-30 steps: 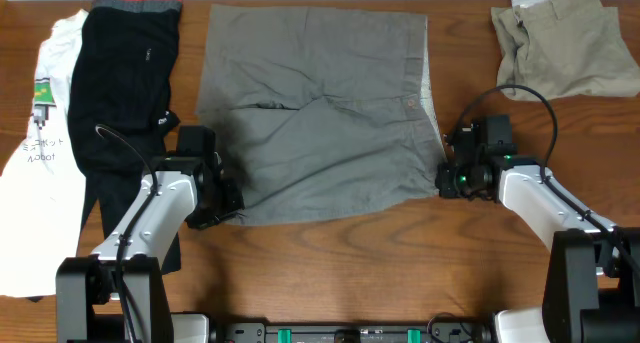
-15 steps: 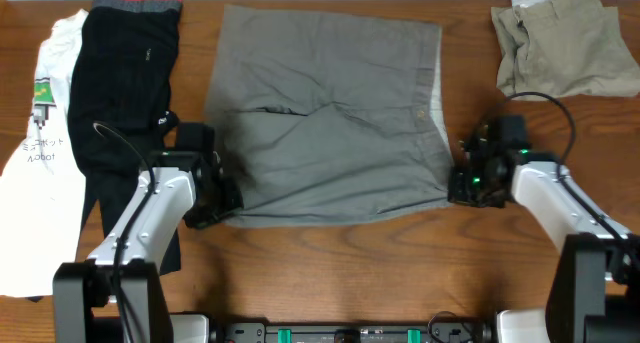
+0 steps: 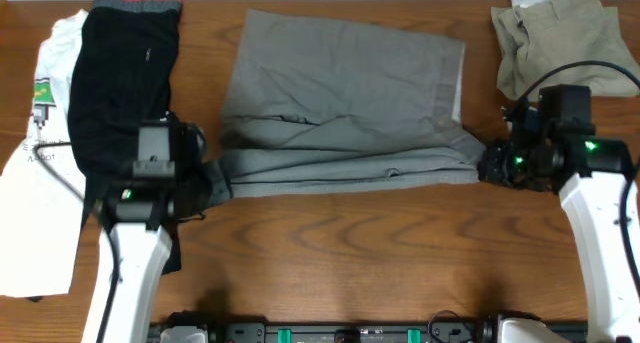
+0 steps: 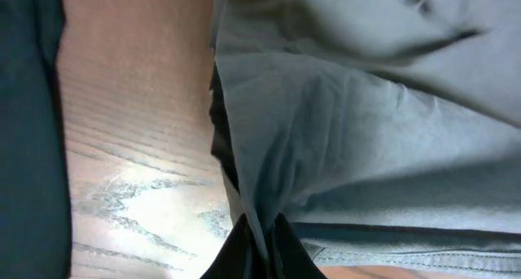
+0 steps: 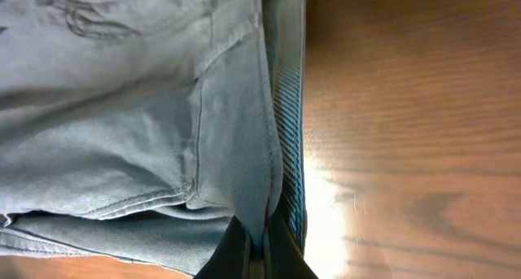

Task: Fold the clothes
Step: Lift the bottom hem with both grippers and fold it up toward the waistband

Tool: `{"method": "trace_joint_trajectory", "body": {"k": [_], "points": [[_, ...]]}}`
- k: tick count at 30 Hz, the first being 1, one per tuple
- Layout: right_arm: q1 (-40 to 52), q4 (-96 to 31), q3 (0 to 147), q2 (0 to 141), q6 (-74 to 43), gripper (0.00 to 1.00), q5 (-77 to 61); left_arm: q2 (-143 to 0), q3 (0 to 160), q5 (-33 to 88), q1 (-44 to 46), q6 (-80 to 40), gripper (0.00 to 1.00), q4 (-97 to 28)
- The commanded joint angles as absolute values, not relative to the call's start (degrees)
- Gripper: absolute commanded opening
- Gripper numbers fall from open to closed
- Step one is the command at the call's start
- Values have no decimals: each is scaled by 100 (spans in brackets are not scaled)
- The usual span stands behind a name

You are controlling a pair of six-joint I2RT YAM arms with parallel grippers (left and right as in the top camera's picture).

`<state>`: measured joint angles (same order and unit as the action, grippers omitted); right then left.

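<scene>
Since 1 second ago both arms have swung outward, and the grey cotton shorts (image 3: pixel 345 103) have shifted to the right, their near edge now drawn into a straight line between the 2 claws. The left gripper (image 3: pixel 218 178) is clamped narrow on the near-left corner of the shorts; in the left wrist view, grey cloth is pinched between its dark fingers (image 4: pixel 238 250). The right gripper (image 3: pixel 487 166) is likewise closed on the near-right corner, at the waistband seam. The shorts' far part lies mid-table on the brown wooden table (image 3: pixel 350 263), their near edge held up off it. Long black trousers (image 3: pixel 125 93) and a white printed T-shirt (image 3: pixel 40 183) lie to the left, and folded beige shorts (image 3: pixel 560 38) sit at the far right.
</scene>
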<state>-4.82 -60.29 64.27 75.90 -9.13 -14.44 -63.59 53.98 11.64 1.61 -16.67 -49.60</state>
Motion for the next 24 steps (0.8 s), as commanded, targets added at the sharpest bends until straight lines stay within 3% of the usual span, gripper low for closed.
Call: {"method": "trace_joint_trajectory", "body": {"k": [1, 15, 24], "points": [[-582, -6184, 6602, 7242, -1072, 1, -1232, -5841, 5511, 974, 132, -1656, 6, -5011], [-582, -7059, 6606, 5830, -1267, 1, -1234, -4051, 5511, 980, 139, -1538, 6, -5092], [-582, -6608, 6578, 5736, -1328, 1, -1037, -4224, 5465, 974, 137, -886, 6, -4602]]}}
